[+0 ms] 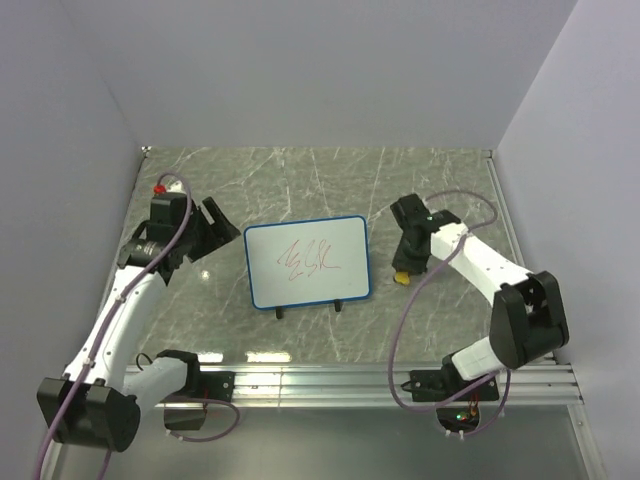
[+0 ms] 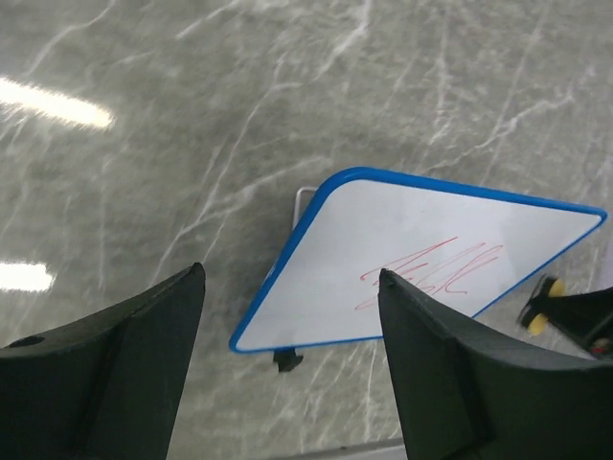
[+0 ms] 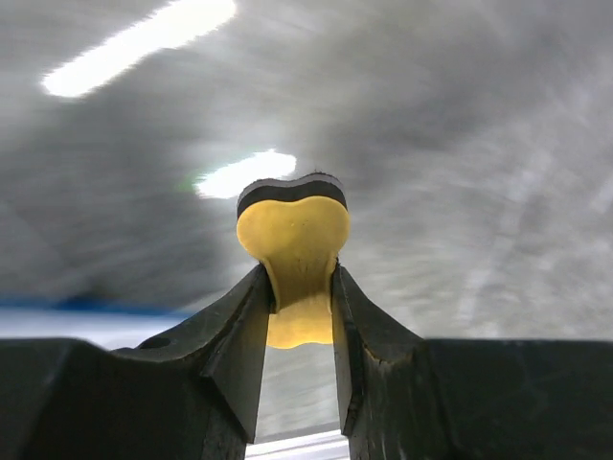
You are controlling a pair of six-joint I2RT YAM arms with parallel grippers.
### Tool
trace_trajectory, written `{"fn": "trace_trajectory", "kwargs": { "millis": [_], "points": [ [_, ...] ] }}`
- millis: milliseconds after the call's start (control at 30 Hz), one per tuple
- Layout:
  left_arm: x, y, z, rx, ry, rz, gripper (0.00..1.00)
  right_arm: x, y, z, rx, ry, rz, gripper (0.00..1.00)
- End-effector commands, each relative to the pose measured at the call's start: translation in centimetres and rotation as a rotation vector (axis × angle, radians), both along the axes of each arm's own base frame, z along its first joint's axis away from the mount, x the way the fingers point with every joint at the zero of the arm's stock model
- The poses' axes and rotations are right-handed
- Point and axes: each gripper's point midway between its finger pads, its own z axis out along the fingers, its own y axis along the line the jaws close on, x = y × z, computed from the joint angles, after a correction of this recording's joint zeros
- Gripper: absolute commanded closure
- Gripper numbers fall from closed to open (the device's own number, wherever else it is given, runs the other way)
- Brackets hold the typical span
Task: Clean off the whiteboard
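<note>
The whiteboard [image 1: 307, 262] has a blue frame and small black feet and stands mid-table with a red scribble [image 1: 308, 261] on it. It also shows in the left wrist view [image 2: 383, 268]. My left gripper [image 1: 210, 228] is open and empty, just left of the board's left edge. My right gripper [image 1: 405, 268] is shut on the yellow eraser [image 3: 293, 254], squeezed between the fingers, black felt on its far end. It hovers just right of the board's right edge; the eraser also shows in the top view [image 1: 400, 278].
The grey marble tabletop [image 1: 300, 180] is walled at the back and sides. A metal rail [image 1: 400, 380] runs along the near edge by the arm bases. Purple cables loop along both arms.
</note>
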Motion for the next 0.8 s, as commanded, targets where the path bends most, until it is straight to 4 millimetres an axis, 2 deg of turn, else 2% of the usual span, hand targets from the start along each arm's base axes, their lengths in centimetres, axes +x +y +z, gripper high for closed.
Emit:
{"fn": "trace_trajectory", "kwargs": {
  "millis": [0, 33, 100, 133, 200, 233, 300, 333, 367, 400, 500, 633, 767],
  "points": [
    [1.8, -1.6, 2.0, -0.017, -0.21, -0.128, 0.22, 2.5, 3.1, 7.0, 0.096, -0.176, 0.046, 1.0],
    [2.2, -1.8, 2.3, -0.023, -0.284, -0.139, 0.22, 2.7, 3.9, 9.0, 0.111, -0.212, 0.065, 1.0],
    [2.2, -2.0, 2.5, -0.025, -0.348, -0.164, 0.19, 2.8, 4.6, 11.4, 0.141, -0.263, 0.072, 1.0],
    [2.0, -2.2, 1.6, -0.033, -0.348, -0.182, 0.18, 2.5, 5.1, 11.9, 0.152, -0.273, 0.088, 1.0],
    [2.1, -3.0, 1.8, -0.07, -0.388, -0.25, 0.18, 2.2, 6.1, 13.3, 0.199, -0.303, 0.109, 1.0],
    [2.2, -3.2, 0.5, -0.084, -0.363, -0.267, 0.19, 2.0, 6.6, 13.6, 0.219, -0.31, 0.125, 1.0],
    [2.5, -4.0, 0.7, -0.129, -0.408, -0.325, 0.21, 1.3, 8.1, 14.1, 0.254, -0.319, 0.17, 1.0],
    [2.5, -4.1, -0.5, -0.145, -0.386, -0.336, 0.22, 1.1, 8.4, 14.1, 0.254, -0.316, 0.18, 1.0],
    [2.9, -4.4, 0.1, -0.159, -0.419, -0.35, 0.22, 0.6, 9.1, 14.1, 0.255, -0.309, 0.206, 1.0],
    [3.3, -4.5, 0.6, -0.159, -0.446, -0.368, 0.22, 0.4, 9.1, 14.0, 0.241, -0.299, 0.204, 1.0],
    [4.6, -4.2, -0.1, -0.174, -0.421, -0.359, 0.25, -0.4, 9.5, 13.9, 0.229, -0.285, 0.225, 1.0],
    [5.2, -5.1, -1.2, -0.253, -0.394, -0.4, 0.31, -0.8, 9.4, 14.0, 0.214, -0.283, 0.219, 1.0],
    [5.1, -5.6, -2.0, -0.285, -0.379, -0.409, 0.43, -0.9, 9.0, 14.0, 0.204, -0.285, 0.207, 1.0]
  ]
}}
